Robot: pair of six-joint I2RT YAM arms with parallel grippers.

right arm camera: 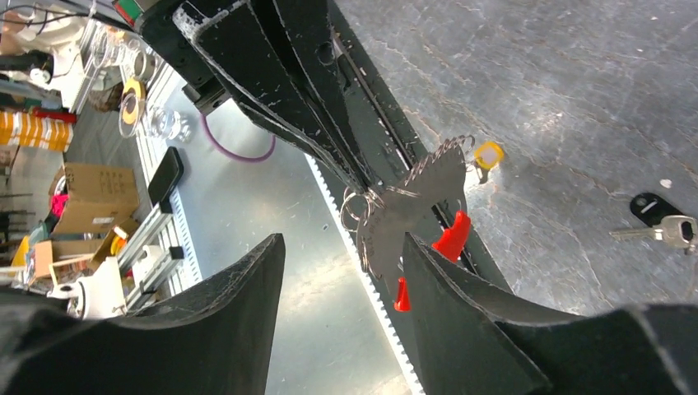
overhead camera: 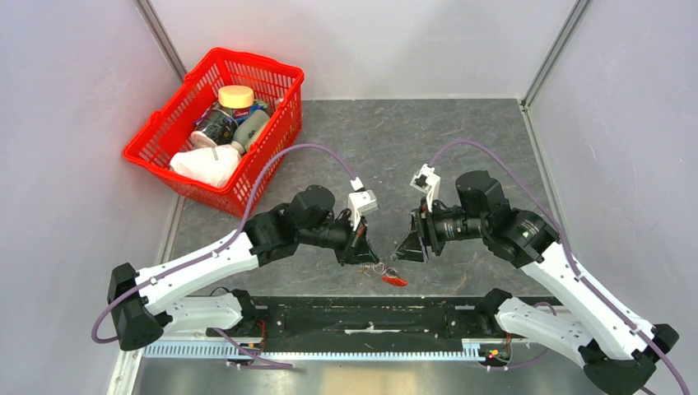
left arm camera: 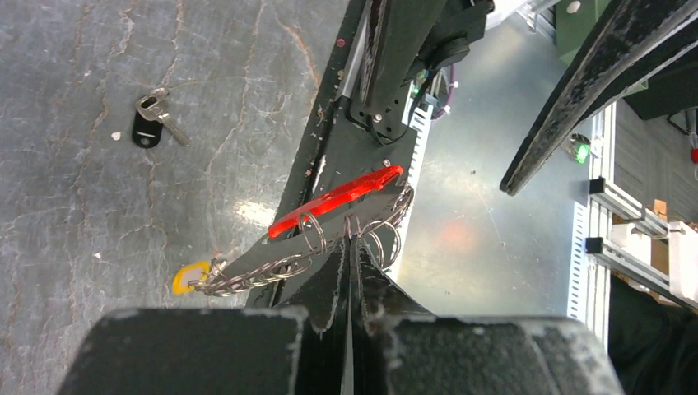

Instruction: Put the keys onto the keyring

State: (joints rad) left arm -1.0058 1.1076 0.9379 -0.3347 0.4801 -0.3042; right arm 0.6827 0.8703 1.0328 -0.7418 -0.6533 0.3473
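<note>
My left gripper (left arm camera: 350, 243) is shut on a wire loop of the keyring (left arm camera: 374, 230), held high above the table's near edge. A bright red tag (left arm camera: 337, 196), a flat grey metal plate, several wire rings and a small yellow loop (left arm camera: 191, 277) hang from it. In the top view the bunch (overhead camera: 387, 273) hangs below the left gripper (overhead camera: 363, 251). My right gripper (right arm camera: 342, 251) is open, facing the bunch (right arm camera: 416, 197), whose plate and red tag (right arm camera: 451, 234) sit close against its right finger (right arm camera: 461, 304). One silver key (left arm camera: 160, 115) with a black fob lies loose on the table (right arm camera: 668, 231).
A red plastic basket (overhead camera: 156, 140) with jars and a white cloth stands at the back left. A black rail (overhead camera: 370, 317) runs along the table's near edge under both grippers. Grey walls close in the left, back and right sides.
</note>
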